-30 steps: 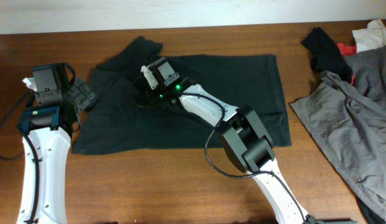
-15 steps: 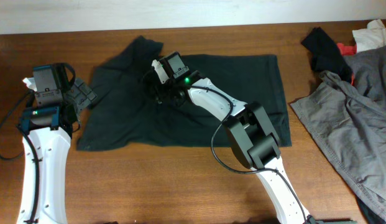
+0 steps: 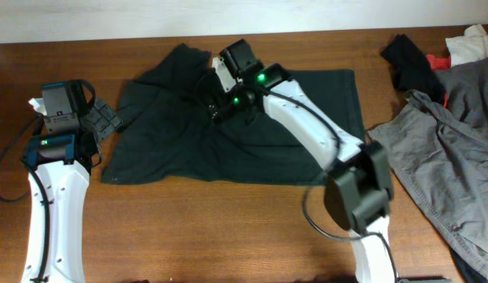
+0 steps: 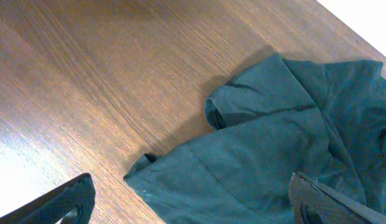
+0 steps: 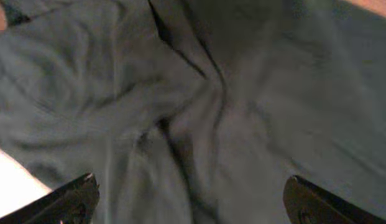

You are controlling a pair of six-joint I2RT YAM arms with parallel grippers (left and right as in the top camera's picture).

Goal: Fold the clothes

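A dark green T-shirt (image 3: 251, 141) lies spread and rumpled across the middle of the wooden table. My right gripper (image 3: 214, 104) hovers over its upper middle, near the collar, with its jaws open. In the right wrist view, creased shirt fabric (image 5: 199, 112) fills the frame and nothing sits between the fingertips (image 5: 71, 199) of the right gripper (image 5: 196, 205). My left gripper (image 3: 107, 121) waits at the shirt's left edge, open and empty. In the left wrist view the sleeve and hem corner of the shirt (image 4: 273, 143) lie beyond the left gripper (image 4: 193, 211).
A heap of other clothes sits at the right end of the table: a grey garment (image 3: 440, 149), a black piece (image 3: 409, 59), and something white (image 3: 471, 43) with a bit of red. Bare wood (image 4: 87, 81) shows to the left of the shirt.
My right gripper has opened and let go of the shirt fabric, then moved toward the far edge and to the right. The shirt has shifted slightly with it. The left arm has stayed still.
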